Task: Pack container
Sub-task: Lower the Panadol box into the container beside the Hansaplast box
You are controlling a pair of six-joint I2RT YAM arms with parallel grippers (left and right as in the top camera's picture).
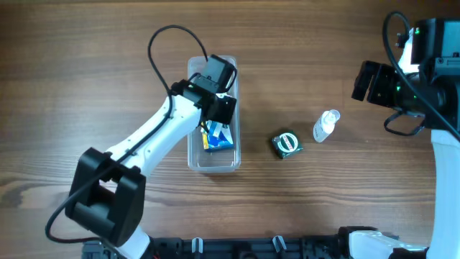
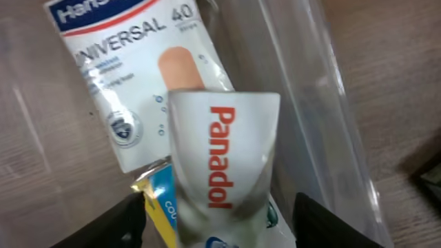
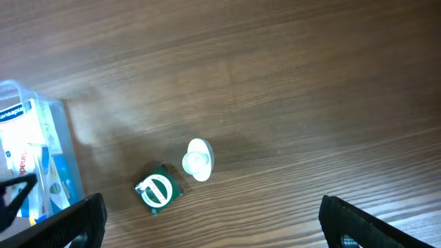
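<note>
Clear container (image 1: 215,166) on the tabletop (image 1: 86,65), opening upward, long axis running away from the arm bases. Left claw (image 2: 220,207) above it, jaws spread either side of a Panadol box (image 2: 224,151), not touching. Right claw (image 3: 210,203) spread wide, empty, well right of the container, past a green box (image 1: 287,144) and white bottle (image 1: 325,126)

Overhead: fixed, high, looks straight down. Whole counter (image 1: 72,57) in frame, arm bases at lower edge.

Left wrist: on the left end effector (image 2: 220,227), faces down into the tub (image 2: 313,96). Very near; boxes (image 2: 131,76) fill the frame.

Right wrist: on the right end effector (image 3: 213,238), well above the counter, angled down, mid-range.

Shared: tub in all three views, at the right wrist's left edge. Bottle (image 1: 325,126) (image 3: 198,160) and green box (image 1: 287,144) (image 3: 158,189) in overhead and right wrist.
</note>
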